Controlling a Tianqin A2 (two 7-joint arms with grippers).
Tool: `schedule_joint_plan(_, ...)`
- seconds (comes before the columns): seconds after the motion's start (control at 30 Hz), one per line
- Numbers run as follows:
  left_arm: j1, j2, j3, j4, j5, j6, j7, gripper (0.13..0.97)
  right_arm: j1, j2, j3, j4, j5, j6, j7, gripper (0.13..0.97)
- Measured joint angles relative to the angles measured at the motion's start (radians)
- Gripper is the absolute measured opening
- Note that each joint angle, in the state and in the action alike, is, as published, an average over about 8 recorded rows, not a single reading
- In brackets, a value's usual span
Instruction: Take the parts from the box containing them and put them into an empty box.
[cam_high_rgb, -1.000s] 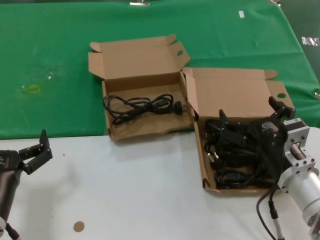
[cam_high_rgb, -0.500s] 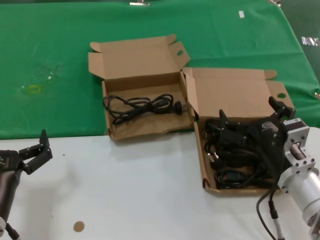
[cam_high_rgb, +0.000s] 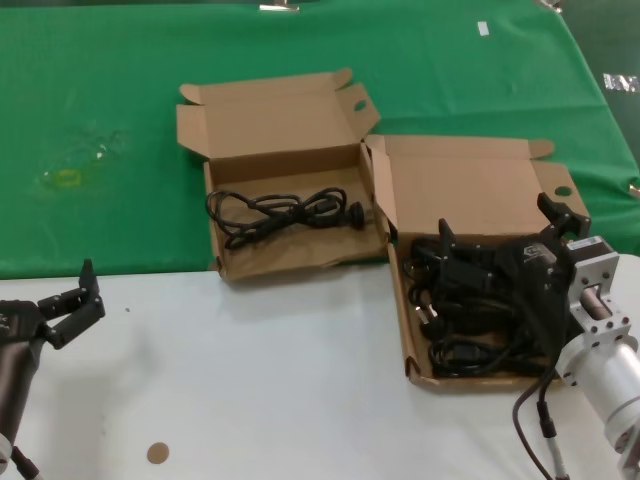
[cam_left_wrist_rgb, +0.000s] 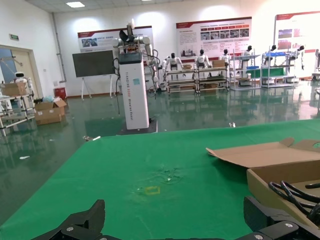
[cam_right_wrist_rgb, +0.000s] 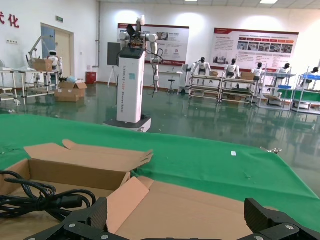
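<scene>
Nothing has visibly shifted since a second ago: the right pincer (cam_high_rgb: 500, 250) hangs over the full box (cam_high_rgb: 470, 195) in the same place, and the left pincer (cam_high_rgb: 70, 300) waits parked at the near left edge of the surface (cam_high_rgb: 260, 390), fingers spread and holding nothing. The right pincer's two black fingers are wide apart, one over the pile near the box's middle, the other by its right wall, and nothing is clamped between them; whether the tips touch the cables (cam_high_rgb: 470, 330) I cannot tell. Those cables lie heaped in this straight-walled box on the right, a black tangle of loops and plugs filling most of its floor. One more cable (cam_high_rgb: 285, 212) already lies in the other box (cam_high_rgb: 290, 262), which stands just to the left and a little farther back, lid open. I judge the cables light, limp and somewhat slick, so a lifted one is likely to sag, swing and drag its neighbours up. The best hold is probably across a bunch of gathered loops or on a stiff moulded plug, not on a single strand, which might slide out.
</scene>
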Motion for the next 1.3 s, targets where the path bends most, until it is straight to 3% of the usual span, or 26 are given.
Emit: schedule_joint_plan(1.3, 0.0, 0.0, 0.0, 0.0, 0.0, 0.0, 0.0, 0.966, 0.0, 0.0, 0.0, 0.0, 0.0, 0.0, 0.0, 0.966)
